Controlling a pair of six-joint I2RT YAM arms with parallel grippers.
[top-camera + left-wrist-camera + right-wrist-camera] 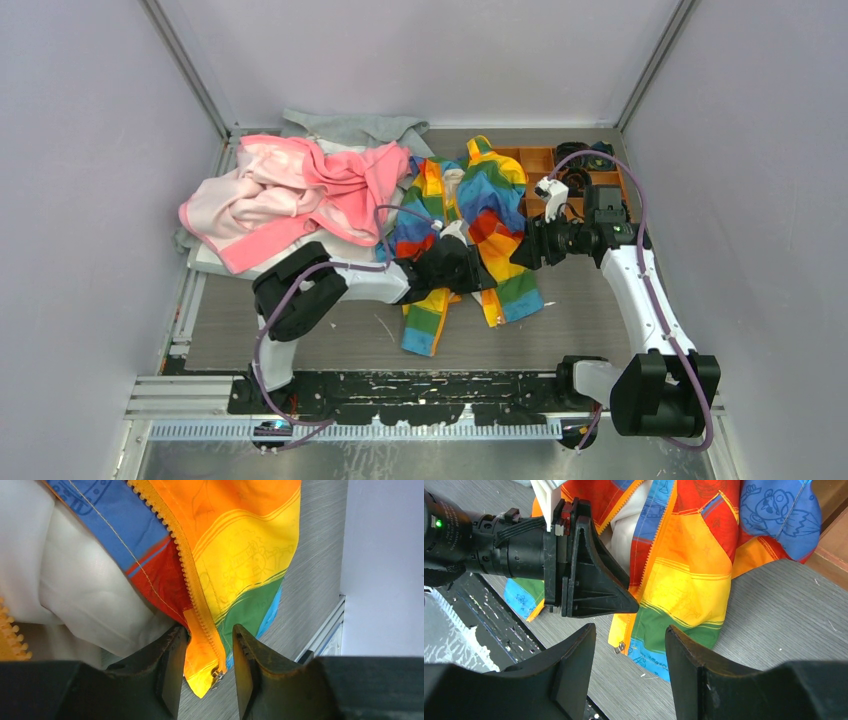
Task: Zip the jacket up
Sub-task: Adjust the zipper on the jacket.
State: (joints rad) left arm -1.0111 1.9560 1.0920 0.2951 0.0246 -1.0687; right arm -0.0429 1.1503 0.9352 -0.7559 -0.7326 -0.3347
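Over at the left of the grey brushed table (590, 310) lies a crumpled pink garment (290, 195), with a grey garment (350, 128) behind it. Just right of these, mid-table, the small rainbow-striped jacket (500, 190) lies unzipped, its cream lining (85, 585) showing. The left gripper (209, 635) reaches across its lower half, jaws narrowly spread around the bottom end of the orange front zipper (185, 565); the yellow hem corner (200, 680) and a small metal zipper piece (216, 672) sit between the fingers, not visibly clamped. Just beside it to the right, the right gripper (630, 635) hovers over the jacket's green and blue hem, jaws spread wide and holding nothing. Behind it, touching the jacket's right side, stands an orange compartment tray (545, 160).
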